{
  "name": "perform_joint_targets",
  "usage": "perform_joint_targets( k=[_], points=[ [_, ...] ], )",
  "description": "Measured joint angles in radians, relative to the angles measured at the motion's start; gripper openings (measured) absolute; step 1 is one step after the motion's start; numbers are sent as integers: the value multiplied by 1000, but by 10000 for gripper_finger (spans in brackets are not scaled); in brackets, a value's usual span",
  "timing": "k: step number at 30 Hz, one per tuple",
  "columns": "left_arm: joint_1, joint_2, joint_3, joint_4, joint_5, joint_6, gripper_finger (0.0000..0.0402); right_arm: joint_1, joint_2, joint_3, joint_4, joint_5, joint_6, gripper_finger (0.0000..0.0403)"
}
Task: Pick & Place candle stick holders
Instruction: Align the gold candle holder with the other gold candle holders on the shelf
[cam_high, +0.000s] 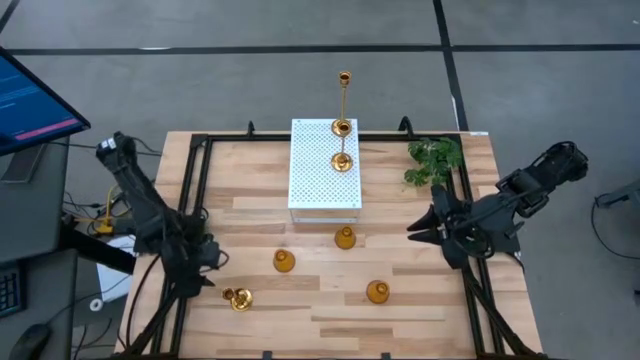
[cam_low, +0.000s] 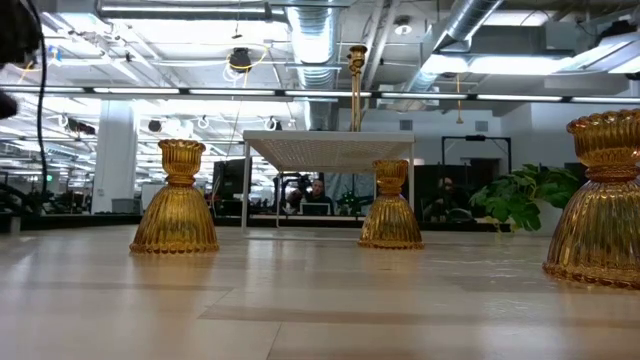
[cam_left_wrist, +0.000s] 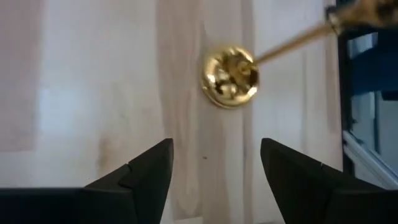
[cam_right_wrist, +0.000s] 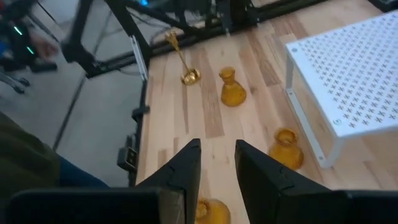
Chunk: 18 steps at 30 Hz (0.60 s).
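Hovering low over the front-left part of the tabletop (cam_high: 420, 300), the left gripper (cam_high: 207, 262) has its fingers spread apart and grasps nothing; in its wrist view the round gold base of the stemmed candle stick holder (cam_left_wrist: 229, 77) lies just ahead of the fingertips (cam_left_wrist: 149, 168), its thin stem slanting away, the piece standing upright on the wood. From above, that same stemmed candle stick holder sits just beside the left gripper, near the front-left corner.

Three flared amber-gold holders stand upright on the bare wood: one left of centre (cam_high: 284, 261), one just in front of the white perforated box (cam_high: 324, 165) at (cam_high: 345, 237), and one toward the front right (cam_high: 377, 291). On top of the box stand a tall thin-stemmed holder (cam_high: 344, 100) and a short one (cam_high: 342, 161).

The right gripper (cam_high: 422, 229) waits at the tabletop's right edge, near the green plant (cam_high: 434, 160), its fingers only narrowly parted with nothing between them.
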Motion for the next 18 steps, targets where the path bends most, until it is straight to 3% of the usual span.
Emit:
perform_joint_targets(
  k=[6,13,18],
  points=[
    [-111,1,-110,212,-111,-32,242,0,0,0,28,1,5,91],
    [-140,3,-161,279,-374,16,242,-17,0,0,29,28,8,91],
    [-140,20,-216,441,-340,45,242,-24,0,0,46,27,15,91]
  ],
)
